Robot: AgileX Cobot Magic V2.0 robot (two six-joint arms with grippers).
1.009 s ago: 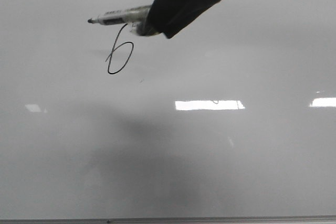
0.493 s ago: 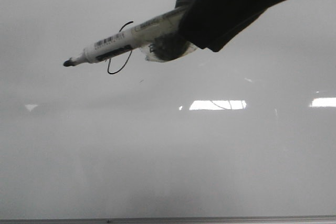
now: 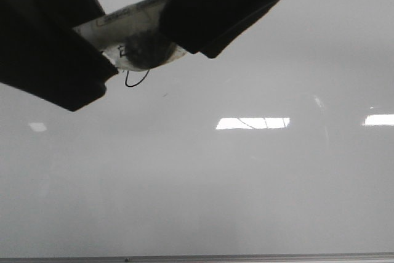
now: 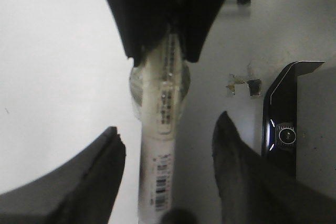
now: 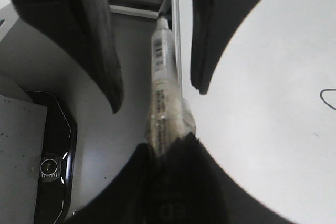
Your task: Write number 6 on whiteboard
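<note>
The number 6 (image 3: 136, 80) sat on the upper left part of the whiteboard (image 3: 246, 183), only its lower loop showing in the front view, the rest hidden behind the marker (image 3: 126, 16). A bit of the stroke also showed at the edge of the right wrist view. The marker, white with a barcode label, was clamped in the right gripper (image 4: 165, 51), fingers closed on its barrel. The left gripper (image 4: 168, 177) had its fingers spread wide, one either side of the marker's free end, not touching it. Bright rectangular reflections (image 3: 252, 123) lay across the board's middle. A dark device (image 4: 286, 124) with a small lens sat off the board.
</note>
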